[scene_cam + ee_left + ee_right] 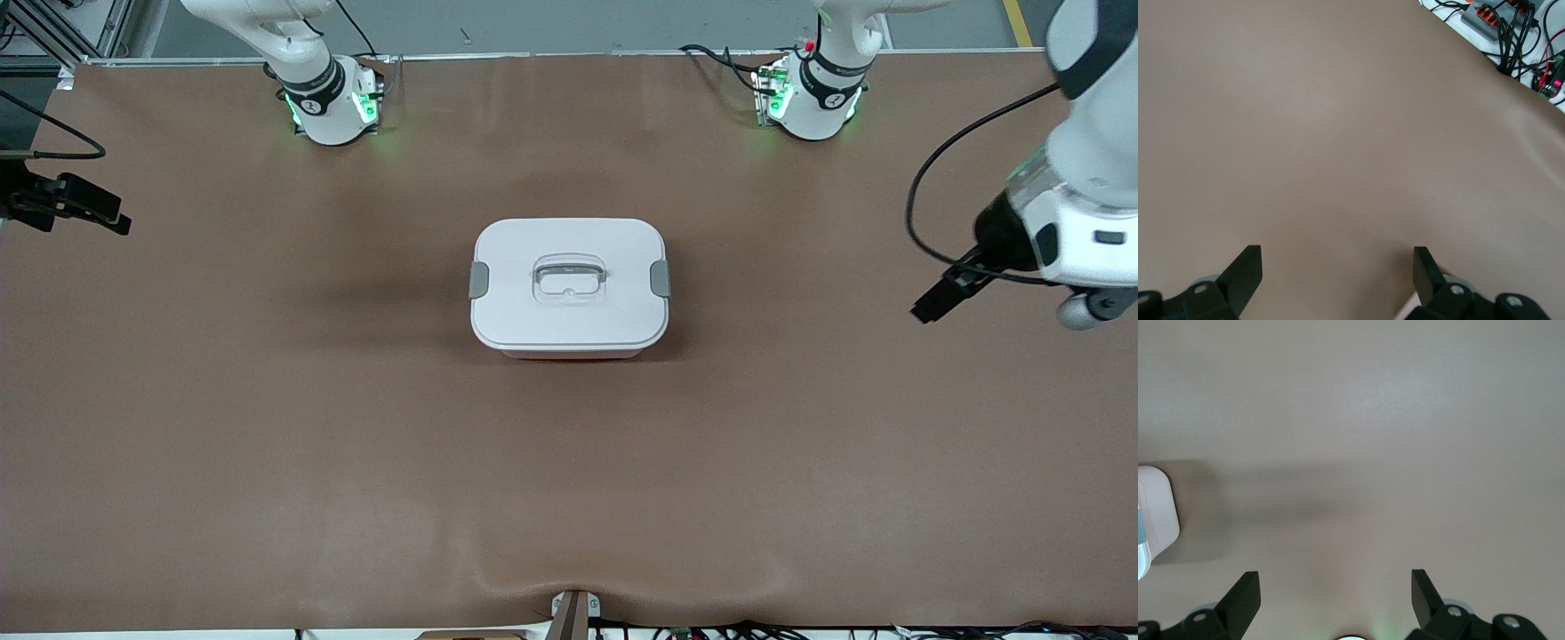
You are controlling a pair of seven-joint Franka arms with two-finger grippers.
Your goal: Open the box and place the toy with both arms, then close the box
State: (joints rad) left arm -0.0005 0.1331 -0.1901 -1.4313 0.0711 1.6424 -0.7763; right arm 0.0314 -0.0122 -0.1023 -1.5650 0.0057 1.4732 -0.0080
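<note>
Box: sitting mid-table, lid clipped on. Left gripper: hanging over bare table toward the box's left-arm end, fingers spread wide, empty. Right gripper: hovering beside the box toward the right arm's end, fingers wide, empty.

Both arms were glossy white with rounded housings. The right arm's base and the left arm's base each wore a black band with a small white mark and glowed green at the sides. Black cables ran to the left arm's base, with a small red fitting beside it. The left arm's wrist was a white block with a black section, a grey knob beneath and a black cable looping off it. The left gripper and right gripper had flat black angular fingers on black mounts with silvery screws, possibly rivets.
</note>
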